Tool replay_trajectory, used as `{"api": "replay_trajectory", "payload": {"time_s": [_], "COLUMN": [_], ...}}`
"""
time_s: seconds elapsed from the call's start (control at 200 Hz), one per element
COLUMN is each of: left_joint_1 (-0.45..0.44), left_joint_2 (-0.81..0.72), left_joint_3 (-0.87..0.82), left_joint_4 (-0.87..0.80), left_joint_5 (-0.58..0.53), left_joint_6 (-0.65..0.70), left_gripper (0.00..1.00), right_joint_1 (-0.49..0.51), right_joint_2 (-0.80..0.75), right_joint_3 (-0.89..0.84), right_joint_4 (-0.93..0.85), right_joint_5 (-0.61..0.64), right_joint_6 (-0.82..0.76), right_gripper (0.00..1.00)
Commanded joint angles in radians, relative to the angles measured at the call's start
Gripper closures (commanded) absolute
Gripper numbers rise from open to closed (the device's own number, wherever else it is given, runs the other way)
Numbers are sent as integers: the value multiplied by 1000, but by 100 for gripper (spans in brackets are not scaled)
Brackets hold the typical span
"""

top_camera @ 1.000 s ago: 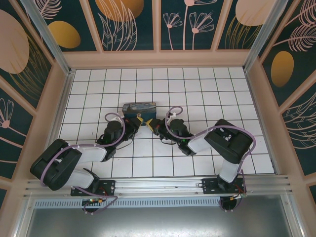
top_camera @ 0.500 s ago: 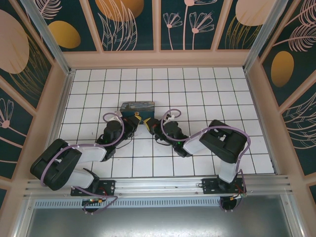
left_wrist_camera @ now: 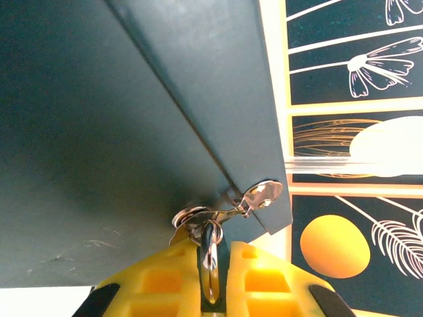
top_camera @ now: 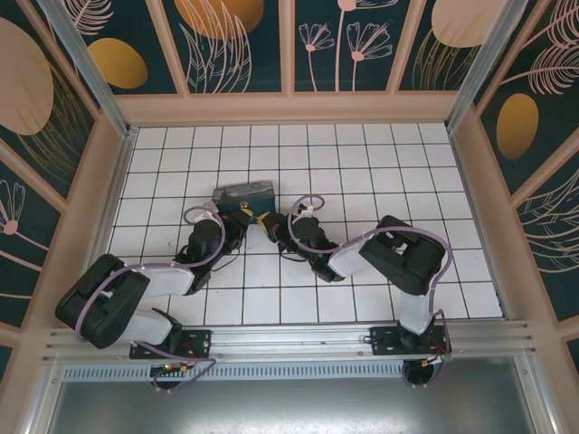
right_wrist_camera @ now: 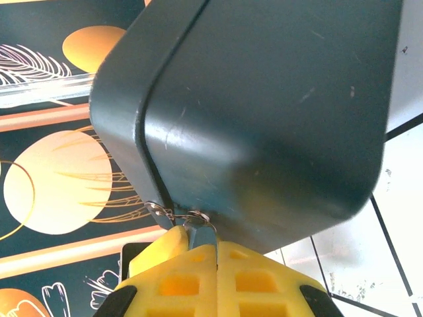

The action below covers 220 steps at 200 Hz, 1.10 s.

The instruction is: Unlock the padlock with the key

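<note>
On the tiled counter (top_camera: 362, 163) the left gripper (left_wrist_camera: 210, 264) is clenched on a thin metal ring (left_wrist_camera: 210, 254), pinched upright between its yellow fingers (left_wrist_camera: 165, 281). Beyond that ring the silvery latch (left_wrist_camera: 264, 193) lies tilted against the lower corner of the dark box (top_camera: 244, 193), touching its edge. From above, the box sits just beyond both grippers, which meet at its near side. The right gripper (right_wrist_camera: 201, 247) is clenched too, its yellow fingertips pressed together, with a fine wire loop (right_wrist_camera: 198, 216) beyond them right under the box's rounded corner. Whether that loop is the padlock's shackle cannot be told, and the padlock's body is too small to make out.
</note>
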Motion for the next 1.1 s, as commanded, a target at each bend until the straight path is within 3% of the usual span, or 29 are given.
{"api": "replay_trajectory", "payload": {"time_s": [0.0,0.21,0.35,0.465,0.626,0.796,0.926,1.096], "left_joint_1": [-36,-37,-36,-36,-37,-38,-37,-37], "left_joint_2": [-5,-9,-9,-13,-14,-23,-26,-15], "left_joint_3": [19,23,21,21,18,15,12,13], "left_joint_4": [66,51,47,44,46,60,69,93], "left_joint_5": [152,159,157,154,152,151,151,161], "left_joint_6": [-1,5,6,9,5,-13,-25,-40], "left_gripper": [100,100,100,100,100,100,100,100], "right_joint_1": [1,-57,-59,-59,-53,-30,-32,-39], "right_joint_2": [34,6,-27,-26,39,128,149,201], "right_joint_3": [55,115,173,181,127,87,77,112], "right_joint_4": [120,-32,-211,-229,38,342,433,486], "right_joint_5": [-118,-259,-274,-274,-307,-259,-230,-282], "right_joint_6": [-21,-186,-335,-368,-198,5,69,141], "right_gripper": [100,100,100,100,100,100,100,100]}}
